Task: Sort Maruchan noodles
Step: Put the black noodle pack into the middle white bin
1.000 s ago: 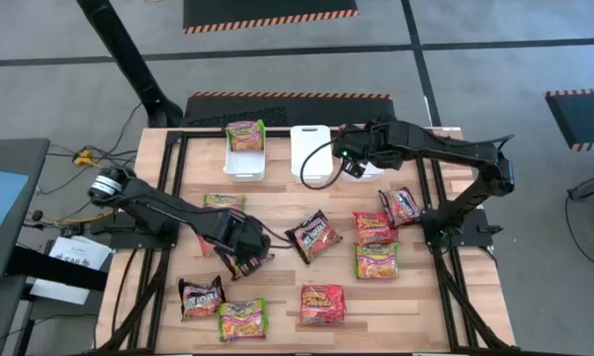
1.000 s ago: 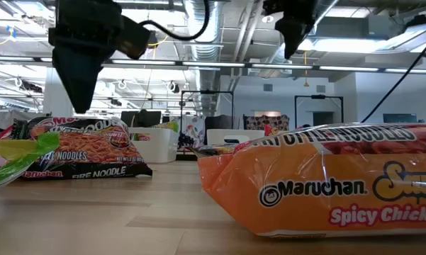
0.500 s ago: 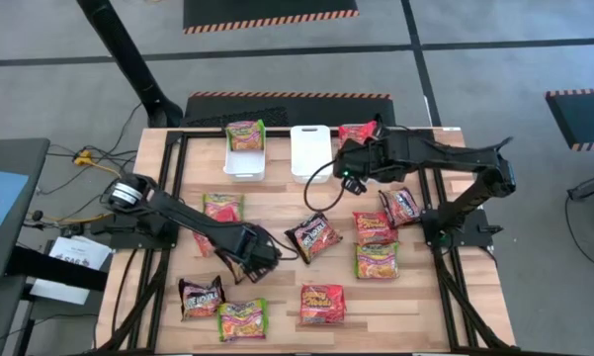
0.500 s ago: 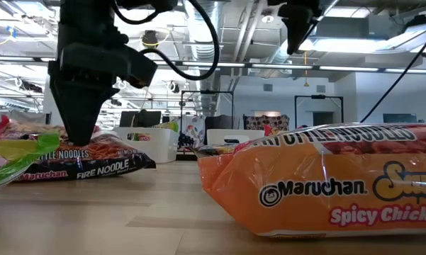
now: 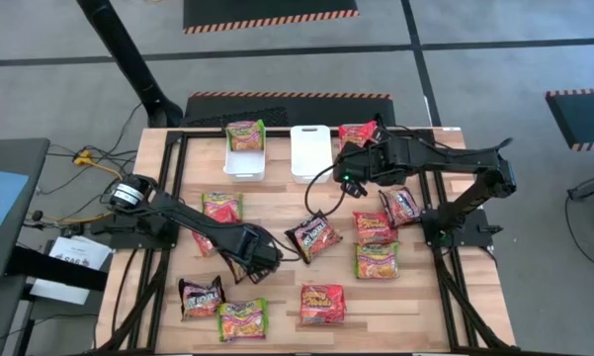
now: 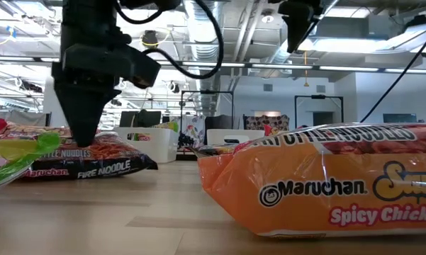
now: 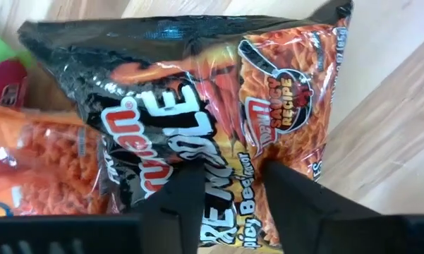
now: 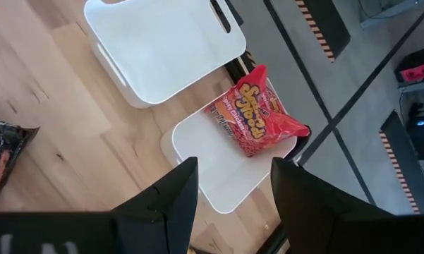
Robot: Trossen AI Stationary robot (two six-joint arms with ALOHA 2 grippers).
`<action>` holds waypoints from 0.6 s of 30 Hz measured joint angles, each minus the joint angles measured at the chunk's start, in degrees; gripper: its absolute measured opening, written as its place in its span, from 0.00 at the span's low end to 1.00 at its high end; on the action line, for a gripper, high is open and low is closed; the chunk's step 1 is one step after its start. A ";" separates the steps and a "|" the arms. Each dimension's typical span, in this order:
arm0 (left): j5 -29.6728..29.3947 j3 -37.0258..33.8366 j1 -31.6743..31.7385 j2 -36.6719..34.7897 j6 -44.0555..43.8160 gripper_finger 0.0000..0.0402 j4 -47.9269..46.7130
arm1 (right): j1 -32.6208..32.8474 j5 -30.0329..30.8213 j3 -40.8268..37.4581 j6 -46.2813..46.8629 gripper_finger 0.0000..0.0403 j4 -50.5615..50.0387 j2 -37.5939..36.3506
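Observation:
Several Maruchan packets lie flat on the wooden table. My left gripper (image 5: pixel 245 259) (image 6: pixel 81 142) is open and stands down on a black Fire Noodle packet (image 7: pixel 197 106), which lies partly on an orange packet (image 7: pixel 42 162). My right gripper (image 5: pixel 348 170) (image 8: pixel 234 204) is open and empty. It hangs high over the table just near of the white tubs. A red packet (image 5: pixel 358 132) (image 8: pixel 257 116) lies in the right tub (image 8: pixel 204 169). A green-edged packet (image 5: pixel 245 132) lies in the left tub (image 5: pixel 243 163). The middle tub (image 5: pixel 310 148) holds nothing. My left gripper comes from above, pointing down, with both fingertips (image 7: pixel 187 197) set on the printed face of the black packet near its middle (image 7: pixel 233 183). A strip of that face shows between the fingers. The packet lies on the table and on the orange packet.
More packets lie around: black (image 5: pixel 313 235), red (image 5: pixel 374 225), black (image 5: pixel 403 206), green-edged (image 5: pixel 377 260), red (image 5: pixel 321 304), black (image 5: pixel 200 295), green-edged (image 5: pixel 242 318), and one (image 5: pixel 220 206) behind the left arm. A large orange packet (image 6: pixel 319 184) fills the low view's near right.
My left gripper has come down onto the black packet and pressed it flatter. My right arm has drawn back from over the right tub toward the table's near side, and the red packet that it hid now shows lying in that tub.

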 joint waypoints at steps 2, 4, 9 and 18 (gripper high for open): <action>-0.59 -0.01 0.06 0.00 1.03 0.22 1.74 | 0.00 0.00 0.00 0.67 0.50 0.00 0.00; -0.75 0.01 0.10 0.00 2.29 0.14 2.12 | 0.00 0.00 0.00 0.80 0.50 -0.01 0.00; -0.84 0.19 0.08 -0.11 4.48 0.01 2.58 | 0.00 0.01 0.00 0.82 0.50 0.00 0.00; -1.10 7.83 -0.23 0.90 11.10 0.00 1.52 | 0.00 0.02 0.00 6.66 0.50 -0.28 0.00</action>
